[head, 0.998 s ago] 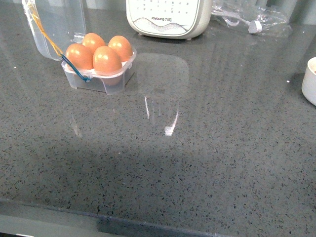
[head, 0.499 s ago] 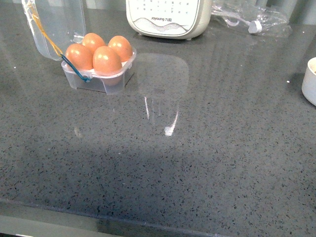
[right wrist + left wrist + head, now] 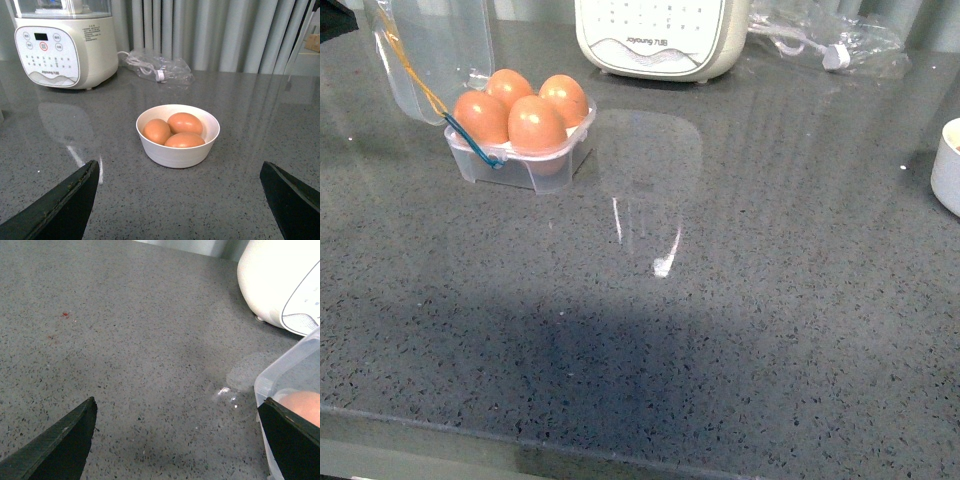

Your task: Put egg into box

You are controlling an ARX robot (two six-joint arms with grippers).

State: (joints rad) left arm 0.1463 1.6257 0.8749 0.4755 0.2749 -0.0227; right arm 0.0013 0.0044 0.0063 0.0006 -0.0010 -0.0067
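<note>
Orange-brown eggs (image 3: 537, 122) upright in box (image 3: 525, 172), long axes vertical; left gripper (image 3: 179, 400), right gripper (image 3: 179, 162) released.

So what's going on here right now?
Nothing is being held at the moment. The box sits with its lid open and four eggs filling its cells. The left pincer is open over the counter beside the box. The right pincer is open too, facing a white bowl holding three more eggs.
</note>
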